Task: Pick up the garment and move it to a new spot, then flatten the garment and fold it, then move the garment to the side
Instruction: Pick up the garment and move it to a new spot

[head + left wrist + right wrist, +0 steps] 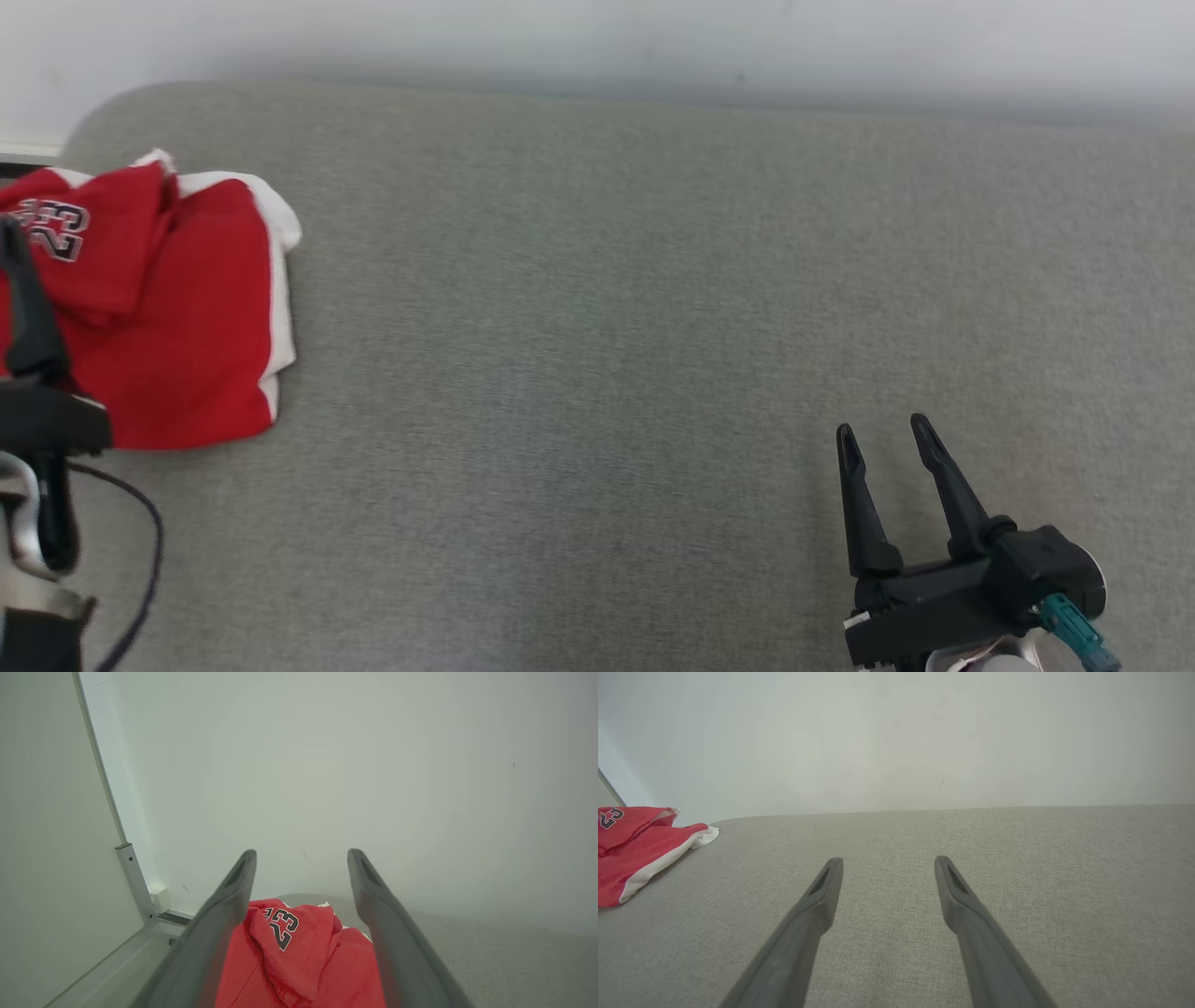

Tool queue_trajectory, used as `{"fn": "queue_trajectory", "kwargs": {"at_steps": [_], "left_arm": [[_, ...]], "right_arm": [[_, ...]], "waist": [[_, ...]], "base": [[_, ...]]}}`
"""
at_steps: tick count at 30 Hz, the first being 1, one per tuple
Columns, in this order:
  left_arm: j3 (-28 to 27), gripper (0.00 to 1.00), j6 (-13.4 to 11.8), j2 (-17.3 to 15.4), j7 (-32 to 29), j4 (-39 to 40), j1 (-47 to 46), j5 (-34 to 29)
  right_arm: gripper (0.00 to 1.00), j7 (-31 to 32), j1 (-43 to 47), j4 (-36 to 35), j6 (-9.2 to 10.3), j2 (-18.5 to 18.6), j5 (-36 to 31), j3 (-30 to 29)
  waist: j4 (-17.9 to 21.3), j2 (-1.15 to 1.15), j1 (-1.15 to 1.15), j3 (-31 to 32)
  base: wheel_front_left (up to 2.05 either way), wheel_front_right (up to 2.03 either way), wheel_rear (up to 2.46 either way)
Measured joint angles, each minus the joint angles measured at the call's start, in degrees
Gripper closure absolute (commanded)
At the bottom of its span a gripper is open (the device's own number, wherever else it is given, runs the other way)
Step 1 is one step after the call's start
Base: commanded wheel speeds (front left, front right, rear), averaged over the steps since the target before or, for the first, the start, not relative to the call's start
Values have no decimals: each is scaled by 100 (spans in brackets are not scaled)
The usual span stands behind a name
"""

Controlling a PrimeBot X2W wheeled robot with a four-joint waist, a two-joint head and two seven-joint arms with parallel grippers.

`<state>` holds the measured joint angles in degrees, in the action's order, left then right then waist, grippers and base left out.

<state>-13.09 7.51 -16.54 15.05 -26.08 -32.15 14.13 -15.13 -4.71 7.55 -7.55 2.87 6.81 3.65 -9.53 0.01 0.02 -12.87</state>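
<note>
Black two-fingered right claw (882, 427), teal connector (1074, 627)

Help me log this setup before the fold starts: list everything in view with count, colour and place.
garment: 1, red with white trim and a 23, crumpled at the surface's far left
surface: 1, grey fabric, across the whole foreground
wall: 1, white, behind the surface
frame: 1, pale grey metal, left of the garment in the left wrist view
cable: 1, dark, looping at the lower left by the left arm
left claw: 1, dark, open and empty, over the garment
right claw: 1, dark, open and empty, lower right over bare surface
</note>
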Motion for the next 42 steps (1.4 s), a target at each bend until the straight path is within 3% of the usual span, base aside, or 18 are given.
{"fn": "queue_trajectory", "kwargs": {"at_steps": [6,13,29,34,35,36,37,42], "left_arm": [[227,0,0,-476,-5,-969,-542,400],[959,0,4,-935,-555,-1823,-873,713],[2477,0,4,-1497,-3485,-2693,-1192,1720],[2644,0,-2,-1597,-3852,-2792,-1310,1763],[2665,6,-73,-1611,-3856,-2821,-1326,1744],[2710,57,-101,-1629,-3810,-2828,-1334,1680],[2715,100,-111,-1630,-3752,-2830,-1340,1669],[2752,100,-253,-1657,-3095,-2751,-1383,1533]], "right_arm": [[0,0,-157,-31,0,1,38,21],[0,0,-264,-79,0,1,85,-5],[0,0,-269,-74,0,1,125,-112],[0,0,-269,-64,0,1,118,-101],[0,0,-269,-65,0,0,118,-101],[0,0,-269,-63,0,1,118,-111],[0,0,-268,-63,0,1,116,-129],[0,0,-220,-57,0,1,116,-227]], "waist": [[404,0,0,-313],[743,0,-1,-553],[1025,0,-2,-638],[1070,0,-2,-600],[1082,0,-2,-592],[1091,0,-2,-581],[1095,0,-2,-570],[1054,0,-2,-500]], "base": [[0,0,0],[0,0,0],[0,0,0],[0,0,0],[0,0,0],[0,0,0],[0,0,0],[0,0,0]]}}
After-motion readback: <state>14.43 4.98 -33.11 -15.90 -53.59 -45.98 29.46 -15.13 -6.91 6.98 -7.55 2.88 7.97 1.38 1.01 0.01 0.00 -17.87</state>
